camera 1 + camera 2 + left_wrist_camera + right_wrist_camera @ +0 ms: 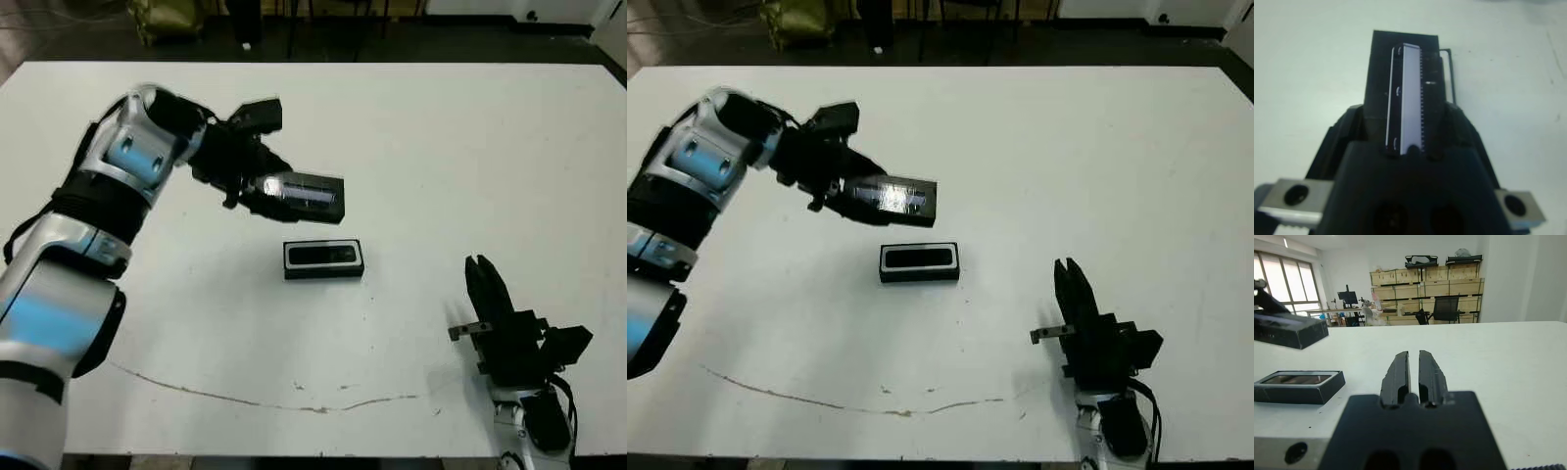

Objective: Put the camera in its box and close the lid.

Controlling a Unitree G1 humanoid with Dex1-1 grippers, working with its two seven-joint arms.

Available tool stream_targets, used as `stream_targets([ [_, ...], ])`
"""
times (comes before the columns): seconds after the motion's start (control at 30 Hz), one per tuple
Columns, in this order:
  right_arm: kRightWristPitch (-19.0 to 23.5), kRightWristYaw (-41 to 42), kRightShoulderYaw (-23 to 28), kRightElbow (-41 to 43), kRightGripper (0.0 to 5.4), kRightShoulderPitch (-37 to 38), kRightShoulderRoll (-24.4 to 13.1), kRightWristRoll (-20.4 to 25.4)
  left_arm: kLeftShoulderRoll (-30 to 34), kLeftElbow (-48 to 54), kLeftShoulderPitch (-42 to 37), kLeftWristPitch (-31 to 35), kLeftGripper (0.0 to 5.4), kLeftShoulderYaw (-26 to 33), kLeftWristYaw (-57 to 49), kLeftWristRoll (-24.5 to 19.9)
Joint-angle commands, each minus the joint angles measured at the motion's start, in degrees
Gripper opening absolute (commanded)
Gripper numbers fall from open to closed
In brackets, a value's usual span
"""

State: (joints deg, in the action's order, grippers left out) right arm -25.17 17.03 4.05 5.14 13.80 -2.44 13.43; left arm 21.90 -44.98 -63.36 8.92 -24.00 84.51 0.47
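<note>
I'm carrying the lid [306, 193], pinched in the left gripper [257, 186], above and just behind the box [323, 259] mid-bench with the camera [323, 256] already inside (right gripper [482, 279] idling shut, empty, near the front edge); next I'm lowering it squarely.

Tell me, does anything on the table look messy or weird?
Mostly no. The box sits flat with the camera inside, and the left gripper holds the lid in the air above it. The one odd thing is a thin brownish scuff line along the table's near edge.
</note>
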Motion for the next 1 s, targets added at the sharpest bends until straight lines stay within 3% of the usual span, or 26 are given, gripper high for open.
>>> stream_targets([
  [0.03, 2.9, -1.2, -0.3, 2.0, 0.0, 2.0, -0.2, -0.3, -0.7, -1.1, 1.3, -0.9, 2.52, -0.9, 0.5, 2.0],
  [0.53, 4.0, -2.0, -1.0, 4.1, 0.0, 3.0, -0.4, -1.0, -2.7, 3.7, 6.1, 2.8, 2.52, 2.5, -4.8, 1.5],
  [0.73, 8.5, -4.5, -1.6, 8.3, 0.0, 4.6, -0.1, -2.4, -3.1, 5.5, 7.1, 4.8, 2.52, 3.3, -6.2, 0.8],
  [1.0, 7.6, -3.8, -1.4, 7.7, 0.0, 3.9, -0.7, -2.1, -3.5, 6.4, 6.8, 7.2, 2.52, 3.2, -6.1, 1.1],
])
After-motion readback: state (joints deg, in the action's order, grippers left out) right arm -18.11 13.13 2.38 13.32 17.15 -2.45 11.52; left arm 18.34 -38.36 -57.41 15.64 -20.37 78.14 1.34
